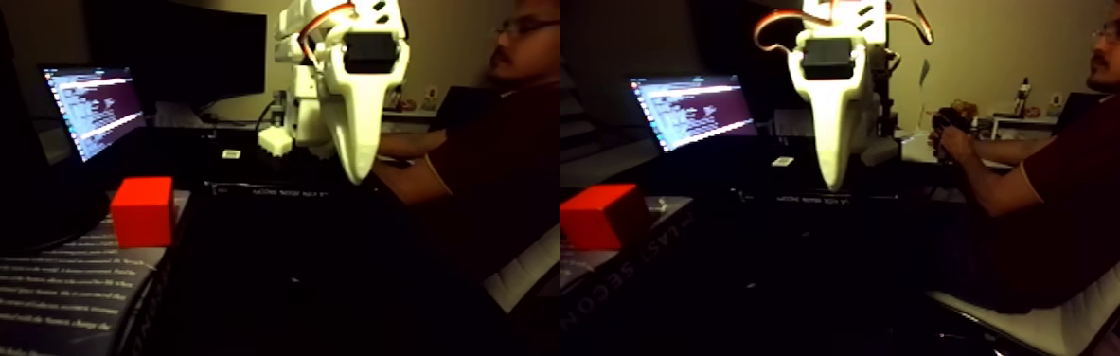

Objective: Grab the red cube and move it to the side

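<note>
Dark tabletop: matte red cube (pixel 142 210) on printed book (pixel 37 293); white tool (pixel 358 175) aloft, openness unclear.

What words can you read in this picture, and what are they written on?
"LAST SECON": sideways on the spine of the book under the red cube, cut off at the edge.
White lines of print on the book's cover: too blurred to read.
Lines on the laptop screen: too small to read.
White strip of print on the dark box edge: too blurred to read.
</note>
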